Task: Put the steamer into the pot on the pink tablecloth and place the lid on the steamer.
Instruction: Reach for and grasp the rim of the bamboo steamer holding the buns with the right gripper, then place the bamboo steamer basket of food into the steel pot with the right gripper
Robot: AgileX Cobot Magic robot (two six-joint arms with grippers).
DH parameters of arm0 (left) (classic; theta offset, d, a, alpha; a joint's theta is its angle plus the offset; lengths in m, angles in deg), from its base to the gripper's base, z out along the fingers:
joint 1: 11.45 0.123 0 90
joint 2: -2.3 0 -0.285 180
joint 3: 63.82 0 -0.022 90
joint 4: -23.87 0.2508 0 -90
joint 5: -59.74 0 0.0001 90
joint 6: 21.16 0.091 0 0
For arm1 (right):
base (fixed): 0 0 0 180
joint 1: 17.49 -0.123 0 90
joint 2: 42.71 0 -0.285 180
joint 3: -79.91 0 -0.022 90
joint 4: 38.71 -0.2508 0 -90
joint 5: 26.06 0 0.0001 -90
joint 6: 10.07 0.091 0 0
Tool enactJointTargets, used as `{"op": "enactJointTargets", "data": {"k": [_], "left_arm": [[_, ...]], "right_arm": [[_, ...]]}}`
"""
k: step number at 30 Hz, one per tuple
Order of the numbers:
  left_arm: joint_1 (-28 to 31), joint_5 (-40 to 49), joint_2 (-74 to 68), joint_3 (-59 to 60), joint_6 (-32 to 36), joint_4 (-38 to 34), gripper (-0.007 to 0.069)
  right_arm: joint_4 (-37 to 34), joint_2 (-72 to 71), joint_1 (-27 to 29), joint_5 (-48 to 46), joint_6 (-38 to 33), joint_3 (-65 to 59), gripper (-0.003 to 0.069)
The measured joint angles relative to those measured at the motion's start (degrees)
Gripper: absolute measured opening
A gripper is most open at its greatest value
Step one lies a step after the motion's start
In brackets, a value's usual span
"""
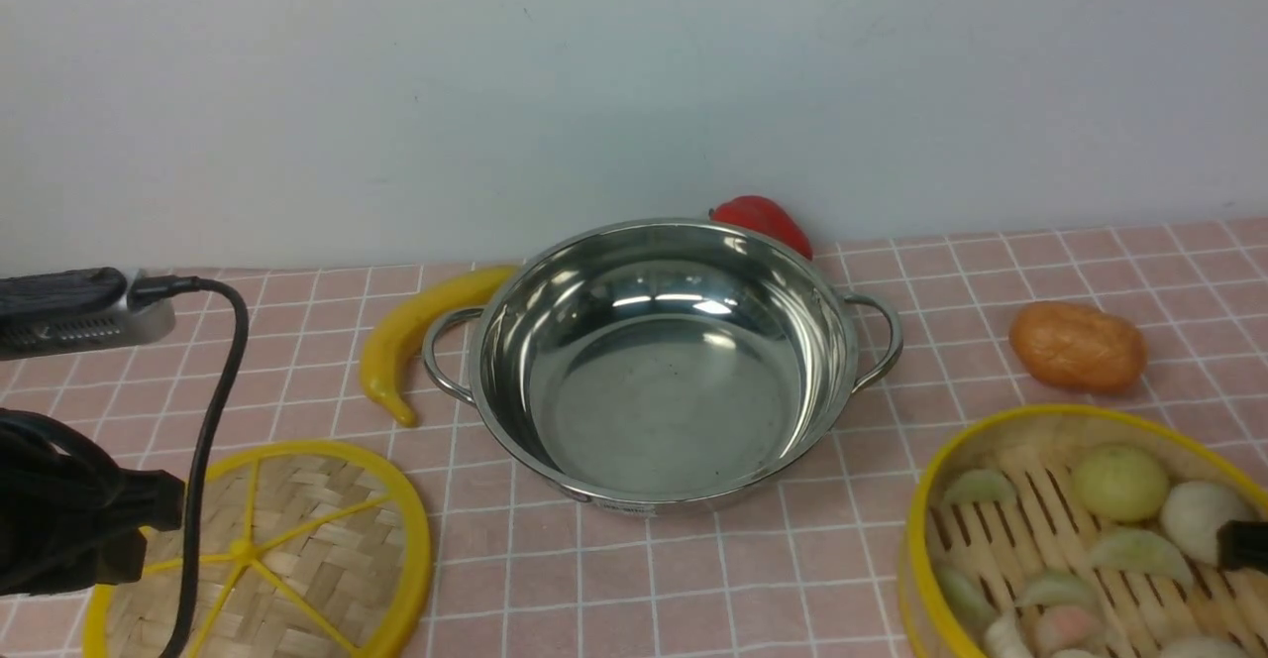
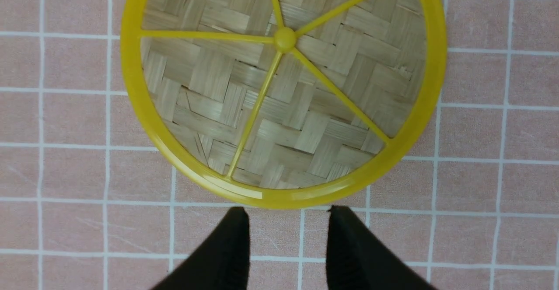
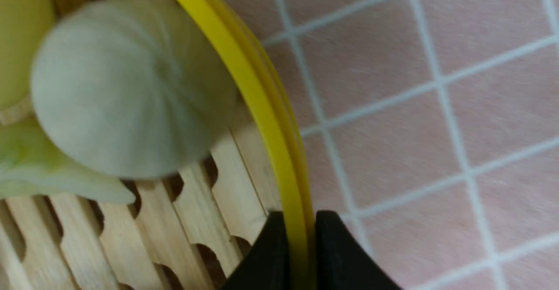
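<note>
The shiny steel pot (image 1: 662, 361) stands empty in the middle of the pink tablecloth (image 1: 693, 579). The steamer (image 1: 1070, 539) with pale dumplings and buns sits at the front right. My right gripper (image 3: 300, 220) is shut on the steamer's yellow rim (image 3: 262, 102), one finger inside the basket and one outside; in the front view only a black tip (image 1: 1243, 544) shows. The lid (image 1: 267, 554) lies flat at the front left. My left gripper (image 2: 286, 213) is open and empty, its fingertips well above the table and the lid.
A yellow banana (image 1: 411, 336) lies left of the pot and a red pepper (image 1: 763, 222) behind it. An orange potato-like toy (image 1: 1078, 345) lies behind the steamer. My left wrist camera with its black cable (image 1: 213, 410) shows at the far left.
</note>
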Motion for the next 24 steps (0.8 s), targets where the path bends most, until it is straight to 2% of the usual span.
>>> {"op": "enactJointTargets", "data": {"k": [6, 13, 21, 24], "left_arm": [[0.0, -0.04, 0.0, 0.0, 0.04, 0.0, 0.0243], [0.0, -0.04, 0.0, 0.0, 0.21, 0.0, 0.0243], [0.0, -0.12, 0.0, 0.0, 0.21, 0.0, 0.0243], [0.0, -0.17, 0.0, 0.0, 0.27, 0.0, 0.0243]], "right_arm": [[0.98, -2.59, 0.0, -10.37, -2.9, 3.77, 0.007], [-5.57, -9.03, 0.0, -25.35, -12.98, 18.46, 0.0093], [-14.5, -8.11, -0.06, -28.62, -18.38, 32.22, 0.0093], [-16.55, -4.78, -1.99, -28.09, -18.87, 36.87, 0.0093]]}}
